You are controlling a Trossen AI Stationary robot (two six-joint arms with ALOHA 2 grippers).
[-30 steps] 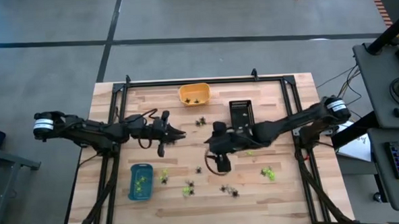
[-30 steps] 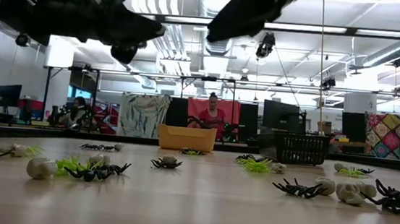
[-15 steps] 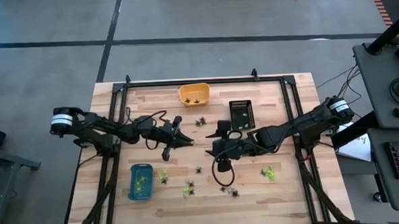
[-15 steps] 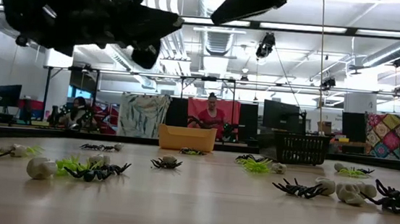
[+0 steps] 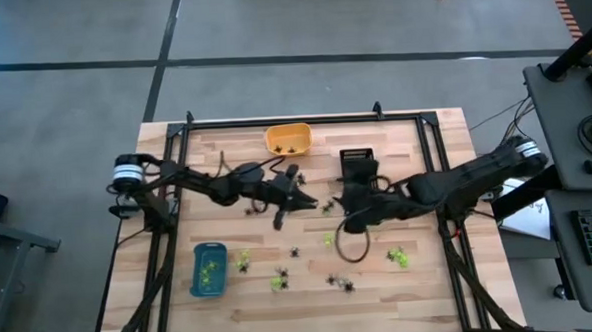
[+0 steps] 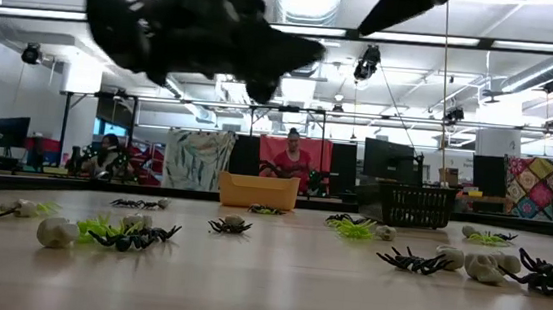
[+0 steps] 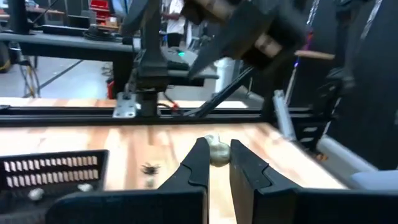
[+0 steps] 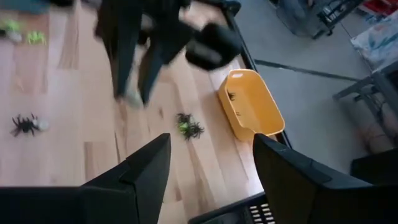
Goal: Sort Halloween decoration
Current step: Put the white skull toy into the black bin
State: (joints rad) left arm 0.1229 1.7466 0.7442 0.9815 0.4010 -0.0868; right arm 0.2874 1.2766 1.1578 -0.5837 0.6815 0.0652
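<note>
The left gripper (image 5: 309,198) hangs above the middle of the wooden table (image 5: 421,281), its two fingers (image 7: 198,163) drawn together on a small whitish trinket (image 7: 218,150) pinched at their tips; from the right wrist view the same pale piece (image 8: 132,97) shows at the end of that arm, clear of the boards. The right gripper (image 5: 343,197) sits just beside it, to the front of the black tray (image 5: 357,163), with its fingers (image 8: 149,163) partly open and nothing between them. A black and green spider cluster (image 8: 188,127) lies on the wood beyond those open fingers, near the orange tray (image 8: 252,105), which stands at the table's far edge with something dark inside it. The rest of the Halloween decoration is strewn over both halves of the table, some of it near the left gripper: lime-green pieces (image 5: 396,256) to the right, more lime-green ones (image 5: 243,259) beside the blue tray (image 5: 207,269), and black spiders (image 5: 340,281) toward the front edge. In the low view the trinkets rest in a loose row on the light planks, among them a whitish skull-like piece (image 6: 56,232), a black spider (image 6: 416,261) and a green one (image 6: 352,228). Behind the table the room is an open workshop with ceiling lights, monitors, patterned cloth hangings, and a person in a red top (image 6: 291,161) at a far bench.
</note>
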